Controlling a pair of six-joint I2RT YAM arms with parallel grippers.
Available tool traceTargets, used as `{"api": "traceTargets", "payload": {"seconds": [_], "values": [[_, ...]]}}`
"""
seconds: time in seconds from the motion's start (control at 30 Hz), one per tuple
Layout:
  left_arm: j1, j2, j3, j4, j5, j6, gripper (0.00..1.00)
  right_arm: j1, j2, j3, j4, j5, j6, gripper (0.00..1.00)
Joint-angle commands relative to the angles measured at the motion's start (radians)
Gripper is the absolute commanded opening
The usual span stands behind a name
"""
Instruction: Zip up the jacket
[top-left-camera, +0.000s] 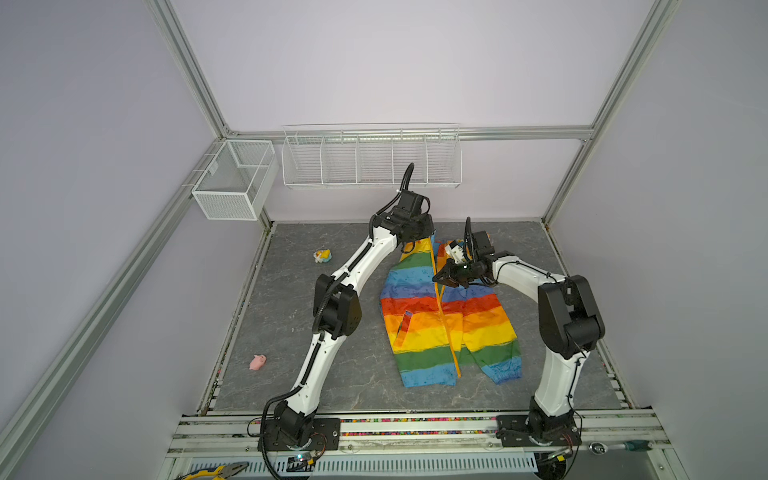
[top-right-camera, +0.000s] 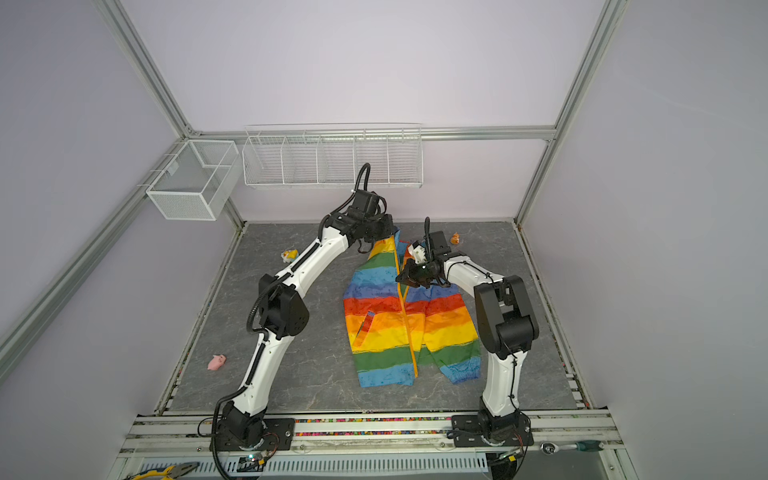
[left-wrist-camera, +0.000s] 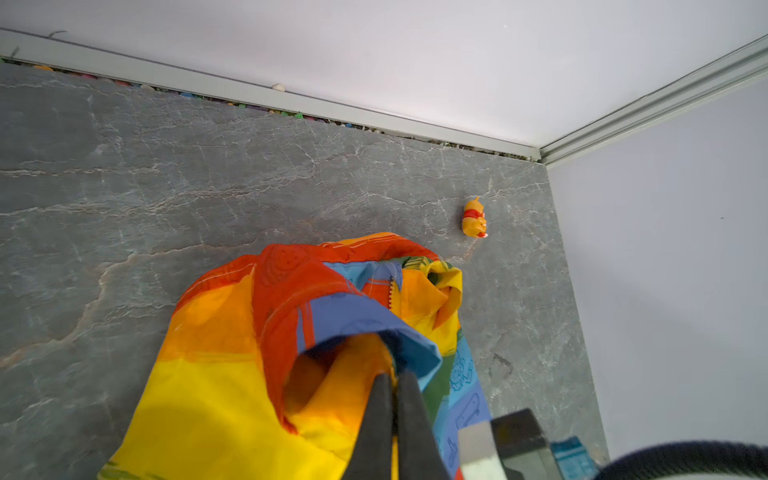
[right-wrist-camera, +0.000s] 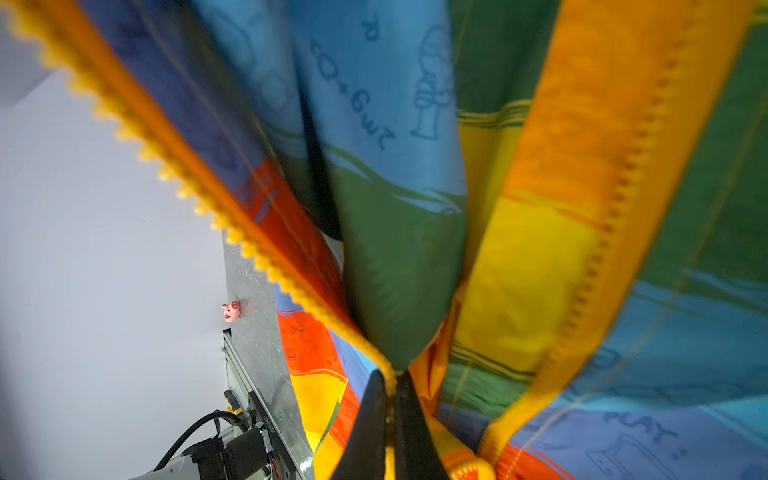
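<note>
The rainbow-striped jacket (top-left-camera: 419, 332) (top-right-camera: 382, 332) lies on the grey tabletop, hem toward the front. Its upper part is lifted off the surface. My left gripper (top-left-camera: 422, 241) (top-right-camera: 385, 238) is shut on the fabric at the jacket's top edge, which the left wrist view shows pinched between the black fingers of the gripper (left-wrist-camera: 395, 376). My right gripper (top-left-camera: 437, 279) (top-right-camera: 400, 279) sits lower on the orange-yellow zipper band (top-left-camera: 448, 332). In the right wrist view this gripper (right-wrist-camera: 390, 376) is shut where the yellow zipper teeth (right-wrist-camera: 232, 237) run into the jaws; the open halves spread apart beyond it.
A yellow-white toy (top-left-camera: 322, 255) and a pink pig toy (top-left-camera: 257, 362) lie left of the left arm. An orange bear toy (top-right-camera: 455, 238) (left-wrist-camera: 475, 218) lies near the back wall. A wire rack (top-left-camera: 370, 160) and a mesh basket (top-left-camera: 232, 178) hang on the walls.
</note>
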Motion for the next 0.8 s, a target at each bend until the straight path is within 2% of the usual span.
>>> {"api": "traceTargets", "payload": {"seconds": [0.0,0.2,0.43,0.5,0.57,0.6,0.67,0.77], "values": [[0.005,0.043,0.042,0.132,-0.006,-0.043,0.0,-0.007,-0.008,-0.037,-0.022,-0.037,0.012,0.08],[0.004,0.134,0.078,0.247,0.04,-0.125,0.0,-0.004,-0.008,-0.061,-0.005,-0.059,0.026,0.09],[0.003,0.241,0.126,0.297,0.112,-0.186,0.05,-0.006,-0.012,-0.092,-0.008,-0.054,0.026,0.11],[0.003,0.254,0.127,0.312,0.15,-0.194,0.21,-0.01,-0.012,-0.093,-0.016,-0.052,0.025,0.13],[0.003,0.244,0.126,0.302,0.165,-0.178,0.44,-0.02,-0.019,-0.099,-0.019,-0.051,0.028,0.18],[0.001,0.232,0.12,0.294,0.168,-0.165,0.5,-0.025,-0.024,-0.103,-0.018,-0.052,0.03,0.21],[-0.001,0.184,0.08,0.292,0.164,-0.136,0.57,-0.037,-0.044,-0.111,-0.02,-0.05,0.031,0.28],[-0.004,0.088,-0.031,0.3,0.141,-0.109,0.6,-0.045,-0.09,-0.116,-0.051,-0.023,0.016,0.41]]}}
